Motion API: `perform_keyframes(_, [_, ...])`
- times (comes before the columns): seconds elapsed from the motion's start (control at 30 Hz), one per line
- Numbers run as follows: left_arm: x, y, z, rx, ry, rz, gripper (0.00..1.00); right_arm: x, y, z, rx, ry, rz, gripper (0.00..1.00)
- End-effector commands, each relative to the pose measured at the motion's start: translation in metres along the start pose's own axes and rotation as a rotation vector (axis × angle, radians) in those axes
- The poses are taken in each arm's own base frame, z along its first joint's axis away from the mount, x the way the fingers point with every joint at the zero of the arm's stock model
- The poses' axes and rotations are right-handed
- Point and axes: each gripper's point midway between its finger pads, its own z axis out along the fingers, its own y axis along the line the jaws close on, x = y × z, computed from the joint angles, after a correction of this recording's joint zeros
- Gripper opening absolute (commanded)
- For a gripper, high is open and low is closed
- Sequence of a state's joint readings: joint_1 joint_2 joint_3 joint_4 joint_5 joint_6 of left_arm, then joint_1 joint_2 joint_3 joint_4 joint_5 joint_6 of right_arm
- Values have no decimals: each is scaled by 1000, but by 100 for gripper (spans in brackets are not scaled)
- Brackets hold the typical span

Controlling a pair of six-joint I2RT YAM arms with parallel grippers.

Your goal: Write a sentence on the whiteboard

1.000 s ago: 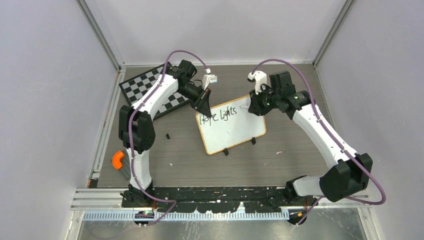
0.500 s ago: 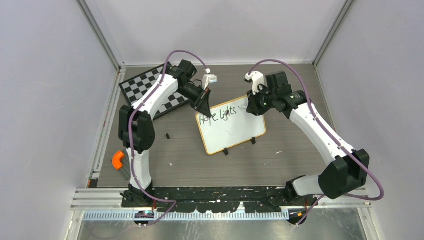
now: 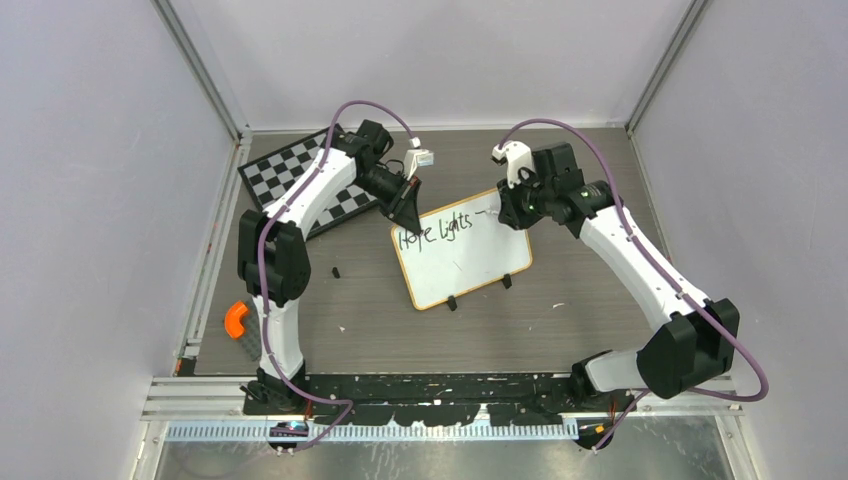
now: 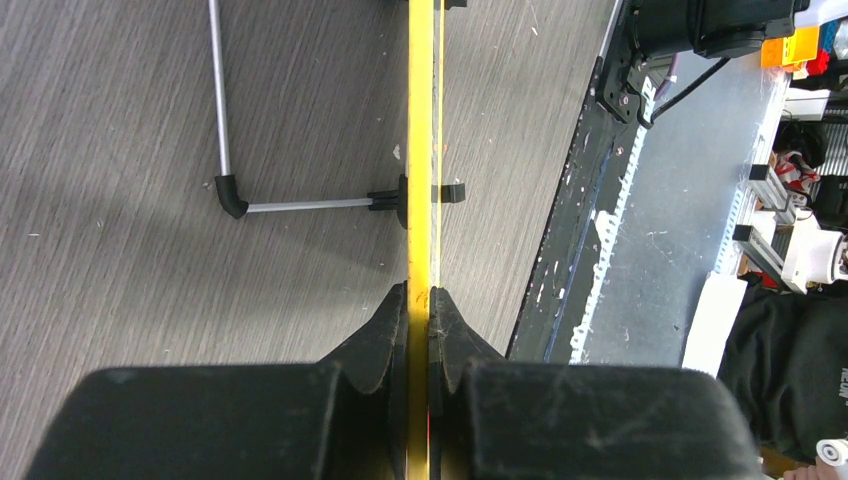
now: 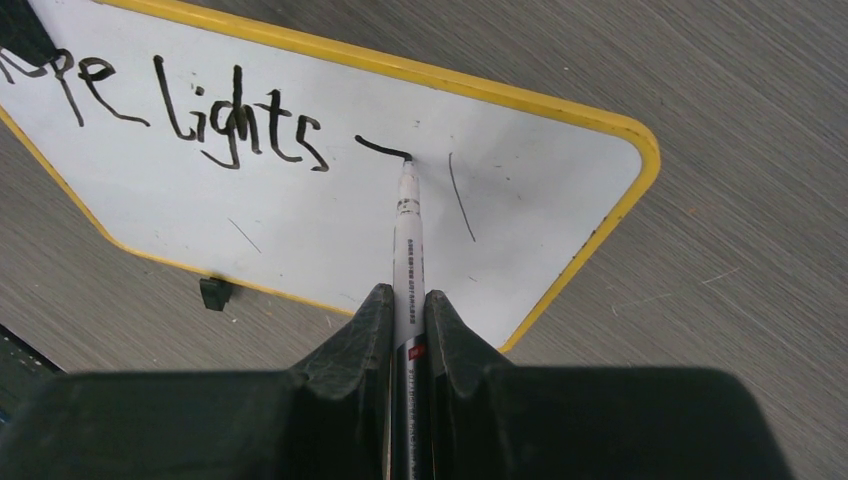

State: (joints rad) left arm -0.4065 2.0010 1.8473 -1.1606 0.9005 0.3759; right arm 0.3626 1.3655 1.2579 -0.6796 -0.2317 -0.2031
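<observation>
The left gripper [image 4: 419,298], clamped on the rim of the whiteboard [image 3: 462,258], should hold firm while the right gripper [image 5: 408,300], closed on a marker [image 5: 407,215], strokes with light, even pressure. The board sits mid-table, its far-left corner in the left jaws. The marker tip touches it just past "lights".

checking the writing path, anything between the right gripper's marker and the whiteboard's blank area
Nothing visible. The marker tip touches the whiteboard right of "Lights"; only a thin stray line marks the bare area beyond.
</observation>
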Motion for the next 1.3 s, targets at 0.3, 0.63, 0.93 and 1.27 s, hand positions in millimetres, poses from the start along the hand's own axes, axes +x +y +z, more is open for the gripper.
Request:
perform_keyframes(0.3, [-5,-6,-4,0,-1,34,0,-28,7,-26,-47,-117,-31,0])
perform_keyframes(0.63, [-5,-5,-3,3,0,32,0,-42,-2,-20,-5,-149,-6,0])
perform_keyframes(0.93, [-4,-3,-3,0,4,32,0,-32,-5,-9,0,-117,-3,0])
perform_keyframes(1.27, [-4,-2,-2,-3,5,31,0,-7,-3,-4,-9,-49,-2,0])
